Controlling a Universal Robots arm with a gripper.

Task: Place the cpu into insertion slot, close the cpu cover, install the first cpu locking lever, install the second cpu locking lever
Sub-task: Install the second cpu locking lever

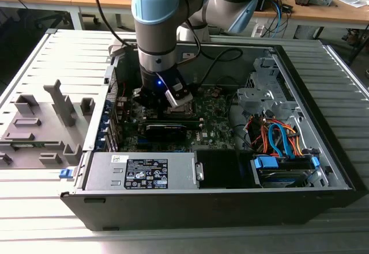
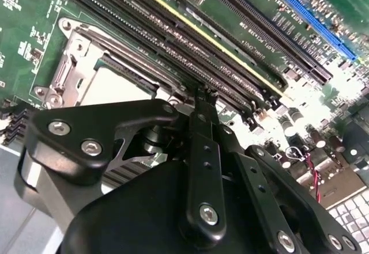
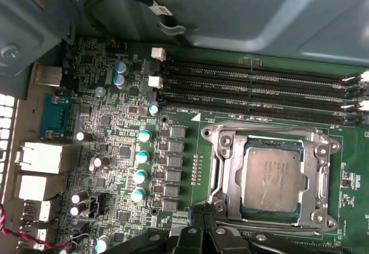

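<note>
In the exterior view, the blue-and-grey robot arm (image 1: pixel 167 18) reaches down into the open black computer case (image 1: pixel 219 202), which lies on its side on a ribbed grey table (image 1: pixel 46 52). Its black end effector (image 1: pixel 173 101) sits low over the green motherboard (image 1: pixel 216 113) in the middle of the frame, just above the socket area. A bundle of orange and blue cables (image 1: pixel 279 139) lies at the lower right of the case, and a grey moulded fixture tray (image 1: pixel 43 124) rests on the table at the left edge.

In the second wrist view, the black end effector (image 2: pixel 199 95) fills the lower half of the frame, its two slim fingers (image 2: pixel 203 127) pressed together into one narrow tip with nothing between them. The tip rests at the edge of the silvery socket frame (image 2: pixel 72 72) in the left part of the frame, beside the long black memory slots (image 2: pixel 190 41) running diagonally.

In the first wrist view, the silvery-grey square cpu (image 3: pixel 271 176) lies flat inside the dark insertion slot (image 3: pixel 270 209) at the lower right. The dull silver cpu cover (image 3: pixel 228 173) lies down around it, framing the chip through its window. The end effector's tip (image 3: pixel 199 222) shows at the bottom centre, touching the cover's lower left corner.
</note>
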